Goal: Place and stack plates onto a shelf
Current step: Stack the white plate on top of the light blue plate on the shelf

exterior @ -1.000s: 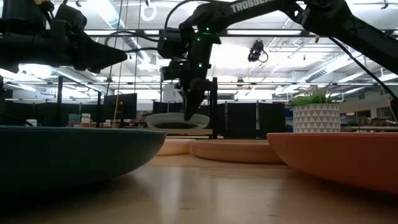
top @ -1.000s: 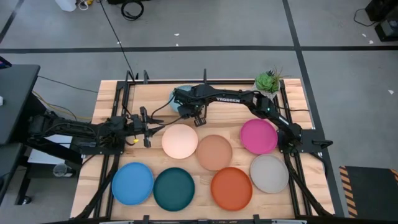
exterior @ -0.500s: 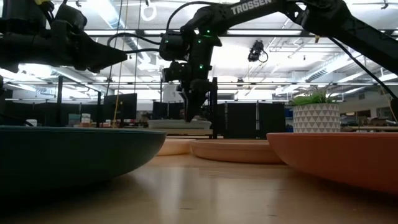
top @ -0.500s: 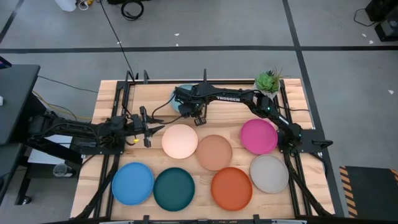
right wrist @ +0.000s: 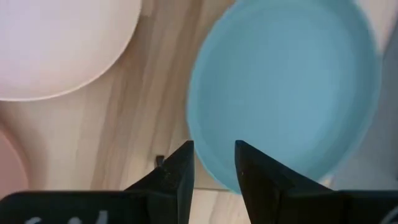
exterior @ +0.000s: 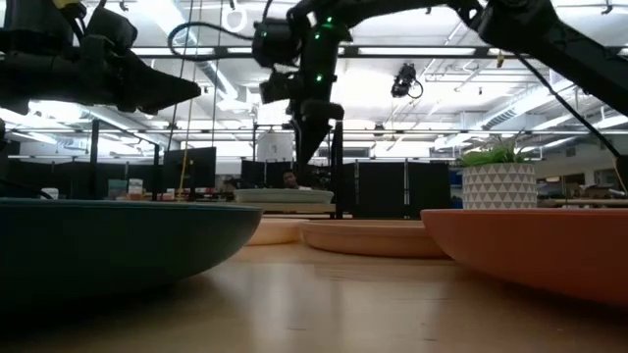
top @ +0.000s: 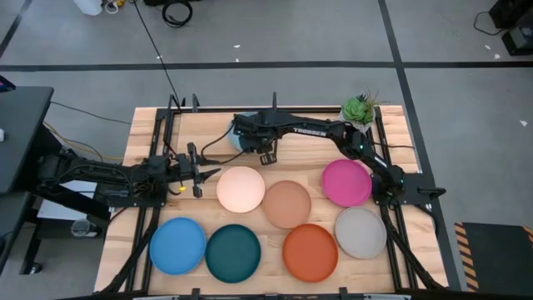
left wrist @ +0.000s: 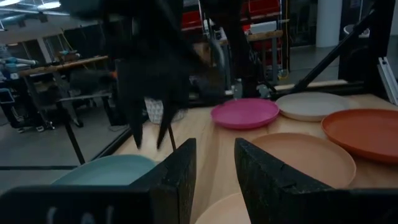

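My right gripper (top: pixel 266 156) (right wrist: pixel 214 168) hangs open above the near rim of the light blue plate (right wrist: pixel 286 93) (top: pixel 236 142) without touching it. That plate (exterior: pixel 285 196) lies level by the black shelf's post (exterior: pixel 337 172) (top: pixel 273 104); what it rests on does not show. My left gripper (top: pixel 198 172) (left wrist: pixel 215 163) waits open, high over the table's left half, pointing right. The cream-white (top: pixel 241 189), peach (top: pixel 287 203), magenta (top: pixel 347 182), grey (top: pixel 361 232), orange (top: pixel 310 252), dark teal (top: pixel 233 252) and bright blue (top: pixel 177 245) plates lie flat on the table.
A small potted plant (top: pixel 358 108) (exterior: pixel 498 181) stands at the table's far right corner. Black arm frames run along both sides of the table (top: pixel 141 133). Bare wood shows between the light blue plate and the cream-white plate (right wrist: pixel 56 37).
My right gripper was down on the light blue plate's rim, then rose straight up clear of it. The plate, which hung slightly tipped in the hold, has settled level and stays by the shelf's post.
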Controlling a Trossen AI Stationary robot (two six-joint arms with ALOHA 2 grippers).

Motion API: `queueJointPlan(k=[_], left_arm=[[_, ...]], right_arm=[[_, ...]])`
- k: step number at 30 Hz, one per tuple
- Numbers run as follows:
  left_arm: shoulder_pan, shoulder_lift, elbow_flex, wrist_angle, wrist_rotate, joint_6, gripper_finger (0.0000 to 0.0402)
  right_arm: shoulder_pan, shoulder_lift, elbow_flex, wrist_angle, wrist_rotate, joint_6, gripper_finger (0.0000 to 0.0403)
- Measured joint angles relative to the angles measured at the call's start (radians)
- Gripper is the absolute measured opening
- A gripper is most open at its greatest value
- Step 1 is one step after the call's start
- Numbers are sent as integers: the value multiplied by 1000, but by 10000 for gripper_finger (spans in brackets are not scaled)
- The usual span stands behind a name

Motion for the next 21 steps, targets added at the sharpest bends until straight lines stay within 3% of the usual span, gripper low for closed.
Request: queueJointPlan(k=[3,8,16,21], left_arm=[[0,0,0,-31,0,-6,117],[0,0,0,-50,0,-9,117],[0,0,0,-40,0,-10,117],[0,0,0,-41,0,-13,117]], right_arm=[[4,-57,-4,-18,-11,58,122],[23,-155,-4,-5,-185,126,122],[84,-276,-14,-13,-167,159,122],[105,-399,-174,56,-164,208,121]])
